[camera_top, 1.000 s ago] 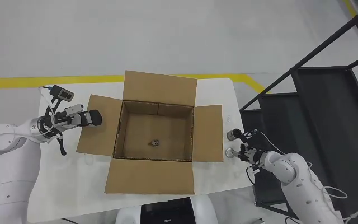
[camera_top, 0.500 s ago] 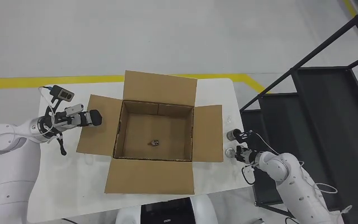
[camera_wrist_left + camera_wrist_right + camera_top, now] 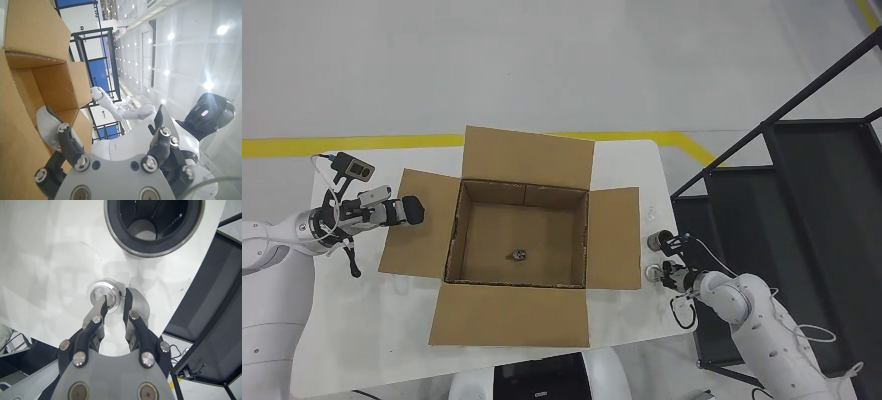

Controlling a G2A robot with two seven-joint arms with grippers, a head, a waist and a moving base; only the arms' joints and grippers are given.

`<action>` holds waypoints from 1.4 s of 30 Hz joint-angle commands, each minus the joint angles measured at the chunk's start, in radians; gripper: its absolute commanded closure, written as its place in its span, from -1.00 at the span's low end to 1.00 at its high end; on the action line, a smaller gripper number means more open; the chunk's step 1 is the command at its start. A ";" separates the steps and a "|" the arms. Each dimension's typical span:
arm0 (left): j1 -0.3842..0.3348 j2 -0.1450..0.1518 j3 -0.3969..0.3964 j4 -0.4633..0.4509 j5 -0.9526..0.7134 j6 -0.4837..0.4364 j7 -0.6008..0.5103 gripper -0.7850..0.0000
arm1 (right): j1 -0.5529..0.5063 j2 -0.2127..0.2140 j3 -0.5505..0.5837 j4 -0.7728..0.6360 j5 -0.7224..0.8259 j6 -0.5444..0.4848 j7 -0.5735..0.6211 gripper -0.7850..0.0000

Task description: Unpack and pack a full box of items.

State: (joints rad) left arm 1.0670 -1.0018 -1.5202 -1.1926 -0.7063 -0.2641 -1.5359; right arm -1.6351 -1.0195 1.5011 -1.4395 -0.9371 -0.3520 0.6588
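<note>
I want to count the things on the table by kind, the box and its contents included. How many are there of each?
cardboard box: 1
small item in the box: 1
silver ring: 1
dark cylinder with a metal rim: 1
Total: 4

White glossy arm shells [image 3: 752, 305]; black tool fingers [image 3: 104, 306], silver screws [image 3: 146, 357]; grey wrist plate [image 3: 113, 380]; black glossy head visor [image 3: 209, 113].

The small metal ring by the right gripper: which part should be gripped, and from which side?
The small metal ring lies flat and low on the table with its hole facing up. So pinch its wall from above, one finger in the bore and one outside. Its outer edge alone offers little height. The right gripper is closing and seems lined up that way.
</note>
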 commanded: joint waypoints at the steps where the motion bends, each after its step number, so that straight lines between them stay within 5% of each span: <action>1: 0.000 0.000 0.000 0.000 0.000 0.000 0.000 -1.00 | 0.004 0.000 -0.004 0.005 -0.003 0.003 0.000 0.53; 6: 0.000 0.000 0.000 0.000 0.000 0.000 0.000 -1.00 | 0.014 -0.001 -0.014 0.010 -0.004 0.006 -0.002 1.00; 17: 0.000 0.000 0.000 0.000 0.000 0.000 0.000 -1.00 | -0.024 0.013 0.066 -0.058 0.034 -0.026 0.003 1.00; 34: 0.000 0.000 0.000 0.000 0.000 0.000 0.000 -1.00 | -0.316 0.042 0.509 -0.526 0.340 -0.185 -0.058 1.00; 42: 0.000 0.000 0.000 0.000 0.000 0.000 0.000 -1.00 | -0.272 0.043 0.439 -0.732 0.376 -0.209 -0.059 1.00</action>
State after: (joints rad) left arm 1.0670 -1.0018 -1.5202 -1.1926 -0.7063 -0.2641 -1.5359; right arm -1.9165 -0.9770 1.9576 -2.1569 -0.5546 -0.5616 0.5903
